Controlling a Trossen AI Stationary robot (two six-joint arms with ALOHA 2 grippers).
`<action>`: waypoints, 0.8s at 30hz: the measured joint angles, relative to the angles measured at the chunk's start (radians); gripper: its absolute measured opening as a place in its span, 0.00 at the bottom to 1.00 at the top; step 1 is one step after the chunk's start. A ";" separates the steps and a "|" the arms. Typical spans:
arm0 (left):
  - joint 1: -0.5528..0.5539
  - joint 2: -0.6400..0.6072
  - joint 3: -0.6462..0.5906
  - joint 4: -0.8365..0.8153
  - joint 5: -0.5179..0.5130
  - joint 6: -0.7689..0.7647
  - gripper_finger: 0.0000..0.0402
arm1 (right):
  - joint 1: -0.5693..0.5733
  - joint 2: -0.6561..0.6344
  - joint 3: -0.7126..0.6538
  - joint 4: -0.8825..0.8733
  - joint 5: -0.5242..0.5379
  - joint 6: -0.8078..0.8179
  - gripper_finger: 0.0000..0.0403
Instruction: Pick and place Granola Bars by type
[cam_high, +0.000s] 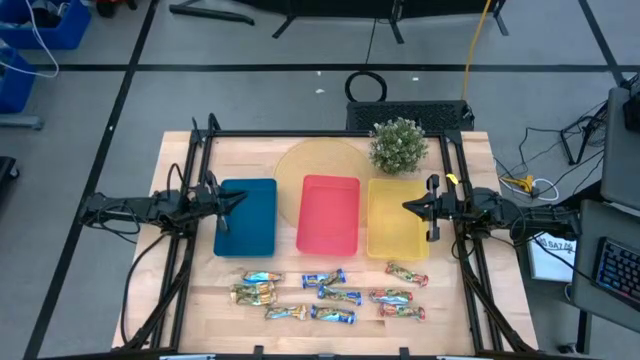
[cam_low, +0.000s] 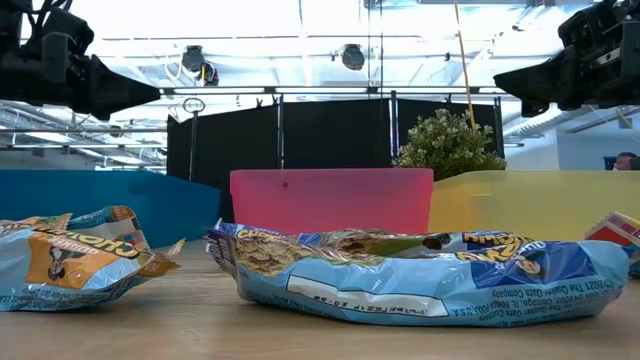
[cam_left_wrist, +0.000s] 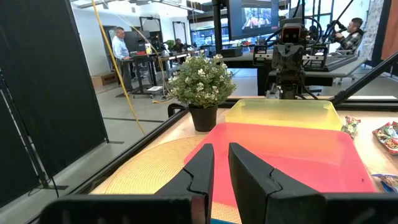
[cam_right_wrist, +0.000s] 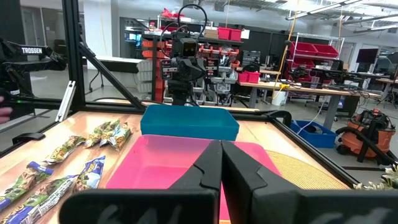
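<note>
Several small wrapped Granola Bars lie flat along the table's near edge. In the high view the gold/tan ones (cam_high: 258, 290) are on the left, the blue ones (cam_high: 332, 296) in the middle and the red-green ones (cam_high: 400, 295) on the right. A blue bar (cam_low: 420, 275) and a gold one (cam_low: 70, 260) fill the low view. My left gripper (cam_high: 238, 199) (cam_left_wrist: 222, 155) hovers over the blue tray's left edge, with a narrow gap between its fingers. My right gripper (cam_high: 406, 207) (cam_right_wrist: 221, 155) hovers over the yellow tray's right part, shut. Neither holds anything.
Three trays stand side by side mid-table: blue (cam_high: 247, 215), red (cam_high: 328, 215) and yellow (cam_high: 397, 225). A potted plant (cam_high: 398, 145) and a round straw mat (cam_high: 310, 160) sit behind them at the far edge. Black frame posts flank the table. People are in the room beyond.
</note>
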 joint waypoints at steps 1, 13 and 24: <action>0.000 0.000 0.000 0.000 0.000 0.000 0.14 | 0.000 0.000 0.000 0.000 0.000 0.000 0.00; 0.000 0.000 0.000 0.000 0.000 0.000 0.14 | 0.000 0.000 0.000 0.001 0.000 -0.202 0.00; 0.000 0.000 -0.002 0.014 0.001 -0.070 0.14 | 0.000 0.000 0.000 0.004 0.000 -0.209 0.00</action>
